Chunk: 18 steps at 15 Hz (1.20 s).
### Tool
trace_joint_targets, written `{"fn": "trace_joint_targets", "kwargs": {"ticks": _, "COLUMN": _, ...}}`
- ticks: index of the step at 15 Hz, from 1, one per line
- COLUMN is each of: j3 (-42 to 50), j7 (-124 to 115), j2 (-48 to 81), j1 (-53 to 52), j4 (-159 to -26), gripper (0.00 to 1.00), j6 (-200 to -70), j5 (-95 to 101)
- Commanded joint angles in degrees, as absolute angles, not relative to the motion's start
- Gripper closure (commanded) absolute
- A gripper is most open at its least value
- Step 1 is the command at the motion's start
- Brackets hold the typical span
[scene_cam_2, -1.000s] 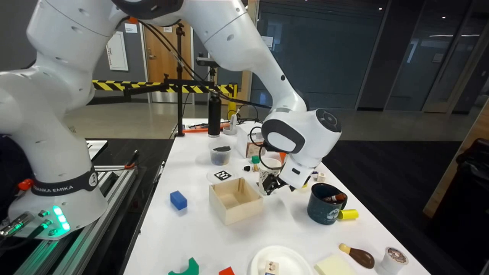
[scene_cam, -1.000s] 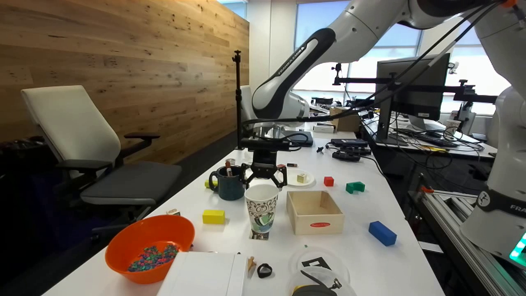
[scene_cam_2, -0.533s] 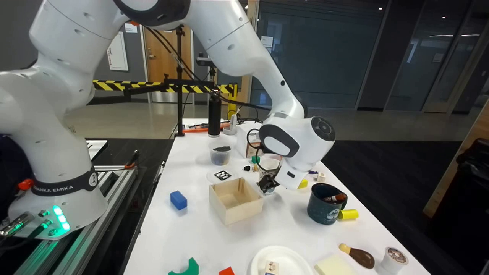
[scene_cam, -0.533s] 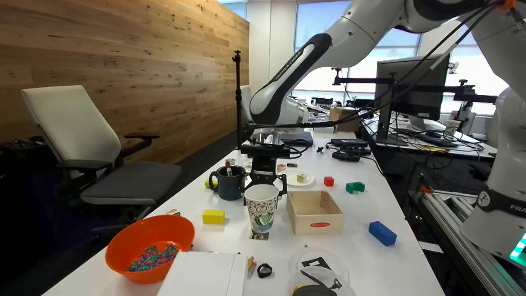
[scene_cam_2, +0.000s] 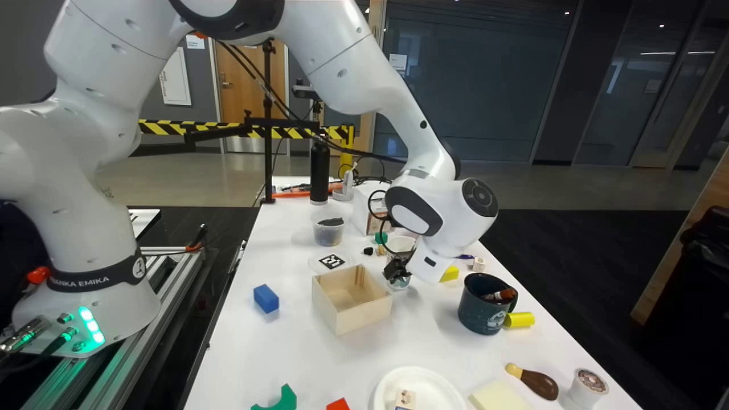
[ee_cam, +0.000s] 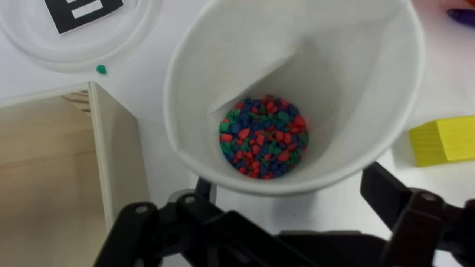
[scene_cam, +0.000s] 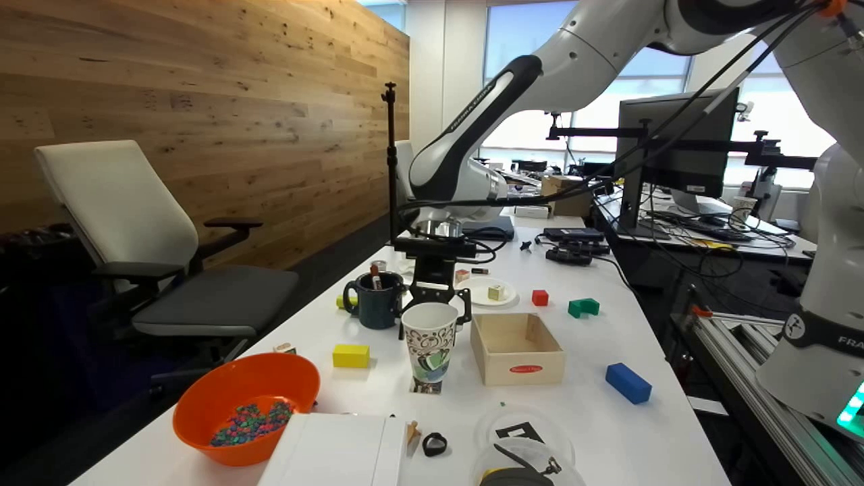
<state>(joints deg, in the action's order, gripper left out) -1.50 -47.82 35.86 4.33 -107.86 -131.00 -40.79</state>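
End effector [ee_cam: 287, 190] hangs beside cup [scene_cam: 430, 345], whose pebbles [ee_cam: 264, 138] only wrist view shows.

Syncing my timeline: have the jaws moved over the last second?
Yes: down and toward the paper cup, judged against the wooden box in an exterior view. The jaws now hang lower relative to it.
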Motion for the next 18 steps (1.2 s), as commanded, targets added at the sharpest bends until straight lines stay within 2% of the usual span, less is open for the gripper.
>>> {"fn": "trace_joint_targets", "kwargs": {"ticks": 1, "j3": -1.3, "j7": -45.9, "j2": 35.5, "j1": 4.5, "j4": -109.0, "gripper": 0.00, "j6": -129.2, "j5": -43.7}}
{"fn": "trace_joint_targets", "kwargs": {"ticks": 13, "j3": -2.0, "j7": -43.7, "j2": 35.3, "j1": 2.5, "j4": -110.6, "gripper": 0.00, "j6": -126.5, "j5": -43.4}}
{"fn": "trace_joint_targets", "kwargs": {"ticks": 14, "j3": -2.1, "j7": -43.5, "j2": 35.3, "j1": 2.3, "j4": -110.5, "gripper": 0.25, "j6": -126.6, "j5": -43.4}}
{"fn": "trace_joint_targets", "kwargs": {"ticks": 16, "j3": -2.1, "j7": -43.5, "j2": 35.2, "j1": 2.2, "j4": -110.5, "gripper": 0.33, "j6": -126.4, "j5": -43.4}}
{"fn": "trace_joint_targets", "kwargs": {"ticks": 18, "j3": -2.0, "j7": -43.3, "j2": 35.2, "j1": 2.1, "j4": -110.5, "gripper": 0.49, "j6": -126.5, "j5": -43.3}}
